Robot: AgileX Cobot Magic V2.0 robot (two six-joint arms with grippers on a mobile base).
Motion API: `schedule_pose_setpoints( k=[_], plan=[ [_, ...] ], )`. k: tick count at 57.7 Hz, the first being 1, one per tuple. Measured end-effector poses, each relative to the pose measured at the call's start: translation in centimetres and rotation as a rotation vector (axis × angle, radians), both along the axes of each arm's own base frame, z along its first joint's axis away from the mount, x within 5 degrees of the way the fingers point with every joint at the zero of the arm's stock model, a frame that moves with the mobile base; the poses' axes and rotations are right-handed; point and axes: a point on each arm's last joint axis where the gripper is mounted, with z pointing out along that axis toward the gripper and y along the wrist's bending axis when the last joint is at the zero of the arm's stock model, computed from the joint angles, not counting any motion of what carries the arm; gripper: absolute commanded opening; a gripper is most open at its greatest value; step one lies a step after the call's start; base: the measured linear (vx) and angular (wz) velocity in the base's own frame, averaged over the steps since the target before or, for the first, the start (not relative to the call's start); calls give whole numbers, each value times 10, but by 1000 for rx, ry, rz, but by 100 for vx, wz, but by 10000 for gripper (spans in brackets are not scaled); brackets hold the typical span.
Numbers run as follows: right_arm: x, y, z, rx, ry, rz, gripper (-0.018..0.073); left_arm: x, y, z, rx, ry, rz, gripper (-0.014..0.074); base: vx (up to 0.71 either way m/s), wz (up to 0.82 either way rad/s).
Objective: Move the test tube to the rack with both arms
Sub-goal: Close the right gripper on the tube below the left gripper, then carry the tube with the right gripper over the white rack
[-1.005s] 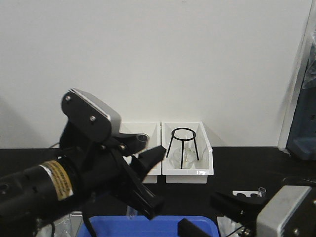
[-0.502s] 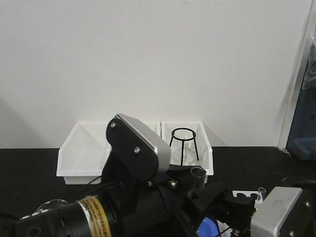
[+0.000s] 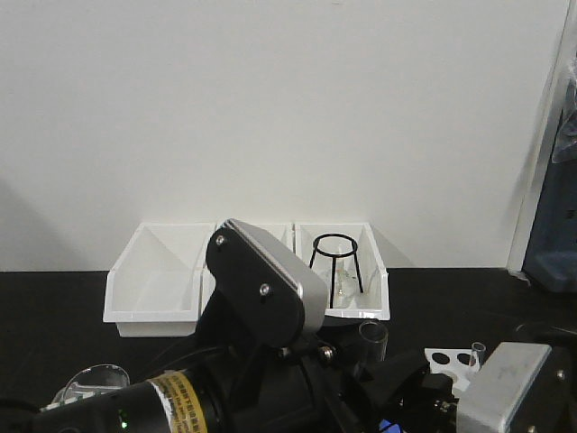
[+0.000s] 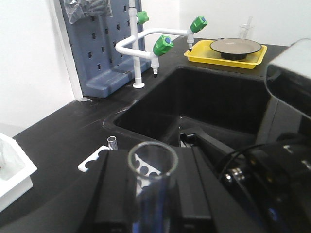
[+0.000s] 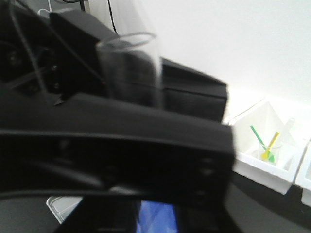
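Observation:
The test tube [image 4: 152,160] is clear glass and stands upright, open rim up, between the two black fingers of my left gripper [image 4: 154,170], which is shut on it. In the front view its rim [image 3: 372,336] shows just right of the left arm's grey housing [image 3: 266,284]. My right gripper [image 3: 403,377] reaches in from the right, its fingers nearly shut around the tube's lower part, with blue showing between them. The right wrist view shows the tube [image 5: 131,68] behind a blurred black finger. The white rack [image 3: 448,360] lies behind and holds another small tube [image 3: 477,350]. The rack also shows in the left wrist view [image 4: 99,158].
White bins [image 3: 151,287] stand along the back wall; one holds a black ring stand [image 3: 335,263]. A blue bin [image 5: 156,218] lies under the grippers. A black sink [image 4: 218,102], a white faucet [image 4: 146,46] and a yellow tray [image 4: 226,52] lie beyond the rack.
My left arm has swung right and down across the front view, carrying the tube towards my right gripper and uncovering the left bin. The right arm has barely moved.

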Motion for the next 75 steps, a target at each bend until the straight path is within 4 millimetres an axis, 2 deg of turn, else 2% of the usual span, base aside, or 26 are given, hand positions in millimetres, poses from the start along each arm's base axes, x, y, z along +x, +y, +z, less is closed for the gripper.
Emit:
schedule_pose_setpoints(
  k=[6, 16, 22, 43, 52, 62, 75],
  plan=[
    [0, 0, 0, -1, -1, 3, -11, 0, 0, 0, 1, 0, 0, -7, 0, 0],
    [-1, 1, 0, -1, 1, 5, -13, 0, -1, -1, 1, 1, 0, 8, 0, 0],
    [-1, 1, 0, -1, 1, 5, -12, 1, -1, -1, 2, 1, 0, 52, 0, 0],
    [-1, 1, 0, -2, 1, 5, -12, 1, -1, -1, 2, 1, 0, 392, 0, 0],
    [-1, 1, 0, 5, 6, 2, -11, 0, 0, 0, -2, -1, -1, 482, 0, 0],
    [-1, 1, 0, 4, 6, 1, -11, -5, 6, 27, -65, -65, -4, 480, 0, 0],
    [0, 0, -2, -13, 23, -2, -11, -22, 33, 90, -163, -221, 1, 456, 0, 0]
  ],
)
